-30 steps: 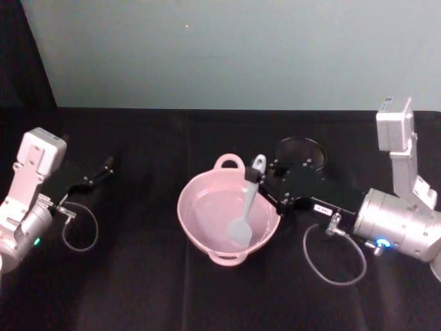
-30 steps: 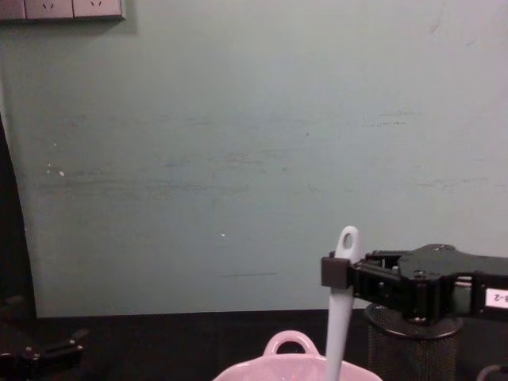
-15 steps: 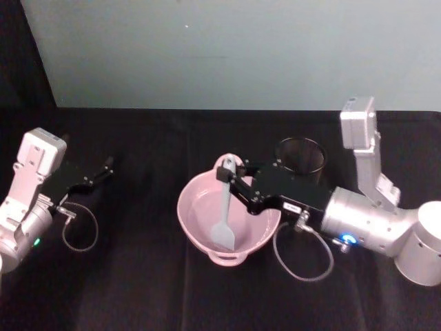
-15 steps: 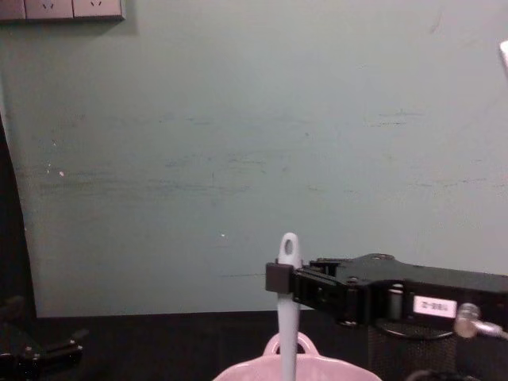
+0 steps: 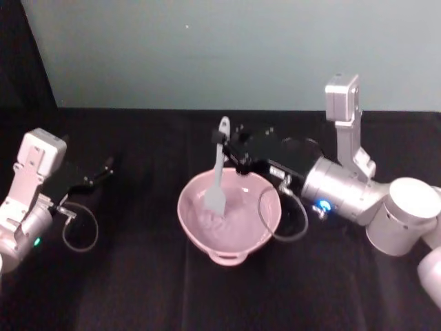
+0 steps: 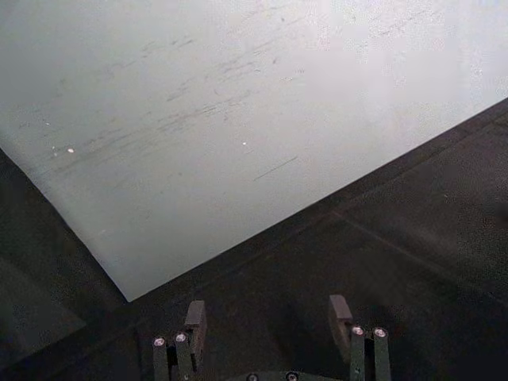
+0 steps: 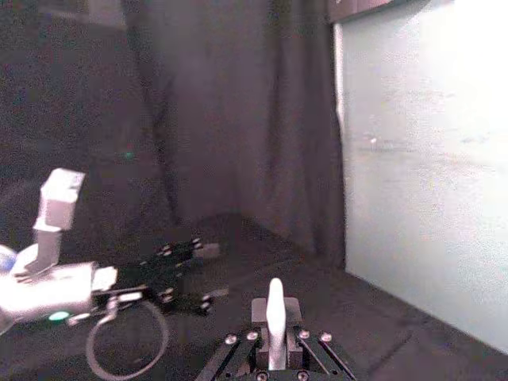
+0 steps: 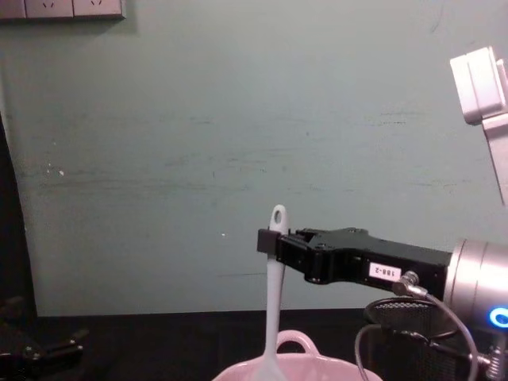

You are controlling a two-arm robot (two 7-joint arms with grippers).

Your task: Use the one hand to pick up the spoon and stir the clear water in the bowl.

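Robot test bench in a lab-like room

A table (image 5: 138, 289) draped in black cloth is set against a bare, scuffed pale green wall (image 8: 198, 119); a black curtain (image 7: 230, 103) is hung at one side, and wall sockets (image 8: 71, 8) are mounted high up.

Black boxy right pincer (image 8: 267, 240), white label (image 8: 383, 271), silver wrist (image 8: 476, 274), blue light (image 8: 500, 318), looped cable (image 5: 304, 217), white camera block (image 8: 479, 74)

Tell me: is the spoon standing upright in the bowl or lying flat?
Upright: the spoon hangs nearly vertical, clamped by the right gripper, its blade down inside the bowl.
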